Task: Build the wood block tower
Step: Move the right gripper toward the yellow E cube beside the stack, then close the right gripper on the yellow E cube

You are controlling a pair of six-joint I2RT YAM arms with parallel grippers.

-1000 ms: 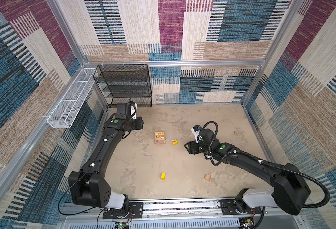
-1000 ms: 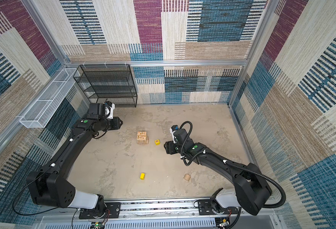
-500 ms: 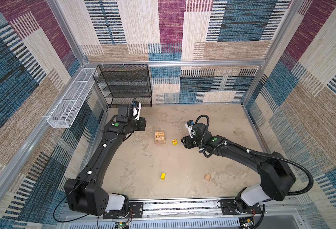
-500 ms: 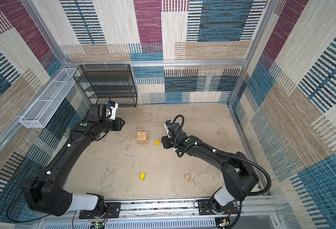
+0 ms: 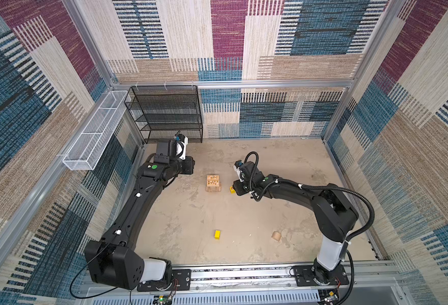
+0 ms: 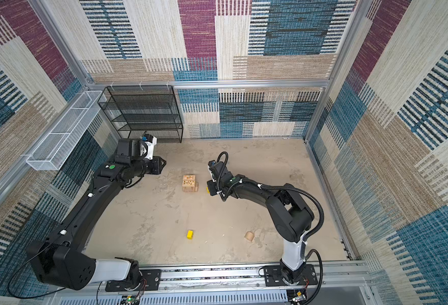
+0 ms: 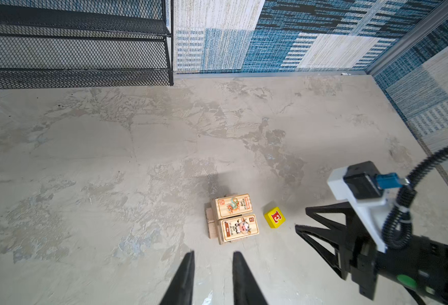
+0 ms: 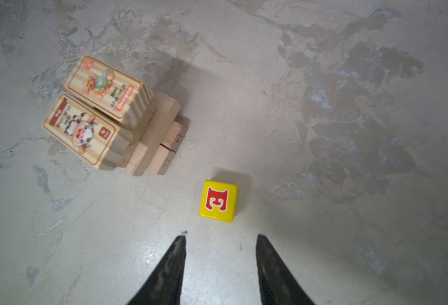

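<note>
A mottled grey-beige table (image 5: pixel 283 163) carries a small tower (image 5: pixel 213 183) of tan wood blocks, two picture-printed blocks lying side by side atop plainer ones. A yellow letter block (image 8: pixel 218 200), red E facing up, sits just beside the tower without touching it. A plain yellow block (image 5: pixel 217 234) and a rounded tan piece (image 5: pixel 276 235) lie well apart from the tower, on its near side. A black mesh rack (image 5: pixel 164 113) stands beyond the tower, at the back wall.
</note>
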